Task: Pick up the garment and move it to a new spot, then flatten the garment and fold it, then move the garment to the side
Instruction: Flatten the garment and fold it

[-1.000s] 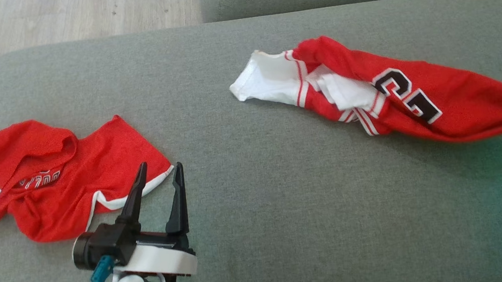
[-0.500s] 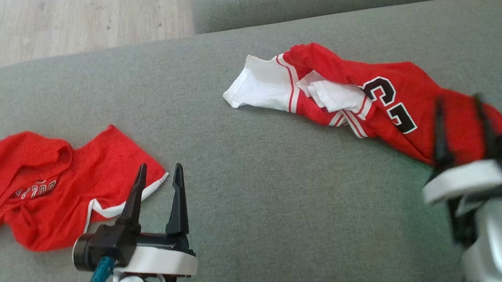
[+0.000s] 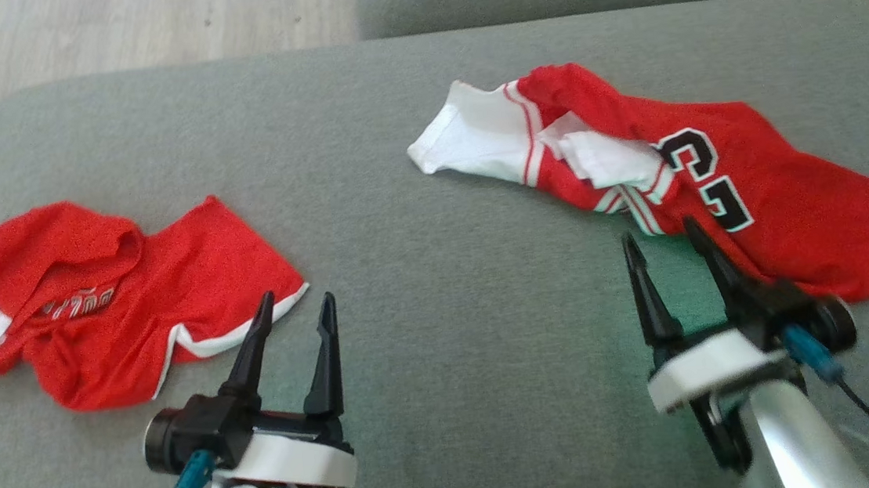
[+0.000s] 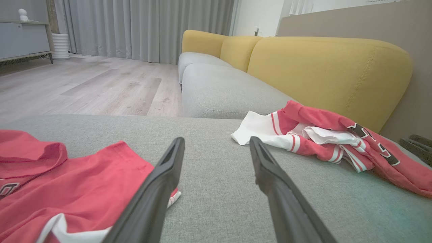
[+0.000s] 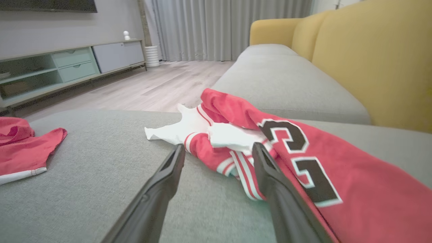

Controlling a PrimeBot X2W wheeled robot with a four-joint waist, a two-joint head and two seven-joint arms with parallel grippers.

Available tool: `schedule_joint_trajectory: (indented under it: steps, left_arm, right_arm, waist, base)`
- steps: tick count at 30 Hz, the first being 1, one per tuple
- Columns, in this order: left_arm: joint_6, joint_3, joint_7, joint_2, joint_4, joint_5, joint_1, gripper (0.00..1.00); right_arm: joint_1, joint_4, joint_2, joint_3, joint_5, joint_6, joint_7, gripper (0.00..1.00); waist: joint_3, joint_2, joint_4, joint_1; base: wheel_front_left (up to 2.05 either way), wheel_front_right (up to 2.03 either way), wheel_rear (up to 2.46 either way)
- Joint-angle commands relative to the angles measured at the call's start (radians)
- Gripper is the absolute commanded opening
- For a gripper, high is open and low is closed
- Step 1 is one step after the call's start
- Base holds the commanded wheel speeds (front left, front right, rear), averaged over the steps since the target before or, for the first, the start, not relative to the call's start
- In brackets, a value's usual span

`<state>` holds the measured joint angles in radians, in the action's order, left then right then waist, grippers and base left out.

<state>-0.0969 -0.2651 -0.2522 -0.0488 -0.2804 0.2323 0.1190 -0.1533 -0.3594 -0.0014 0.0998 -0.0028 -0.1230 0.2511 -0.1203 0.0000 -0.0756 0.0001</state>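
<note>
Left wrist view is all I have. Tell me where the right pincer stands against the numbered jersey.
Observer: The right pincer is open and empty, with one finger over the striped trim of the jersey and the other over bare grey cushion.
Operator: Give me the jersey's right end, which my frame cuts off.
Observer: It lies spread low on the cushion, out to the right of that pincer.
Operator: Now the left end of the other piece.
Observer: The red garment is bunched into a fold there, with a white patch at its left edge.
</note>
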Motion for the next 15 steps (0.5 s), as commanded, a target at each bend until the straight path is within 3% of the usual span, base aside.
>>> schedule_joint_trajectory:
  steps: [1,7,15]
  left_arm:
    - [0.0,0.018,-0.01,-0.001,0.034,0.007,0.044,1.0]
    - [0.004,-0.009,-0.01,-0.001,0.027,0.033,0.065,1.0]
    - [0.013,-0.028,-0.01,-0.001,0.025,0.055,0.088,1.0]
  right_arm:
    - [-0.074,0.015,0.001,0.027,-0.028,-0.008,0.011,1.0]
    - [-0.196,-0.121,0.001,-0.015,-0.181,-0.008,0.011,1.0]
    - [-0.319,-0.297,0.001,-0.185,-0.328,-0.008,0.011,1.0]
  waist:
    - [-0.02,0.0,-0.023,-0.0001]
    - [-0.059,0.0,-0.08,-0.0001]
    - [-0.097,0.0,-0.133,-0.0001]
  base:
    - [0.0,0.0,0.0]
    - [0.0,0.0,0.0]
    - [0.0,0.0,0.0]
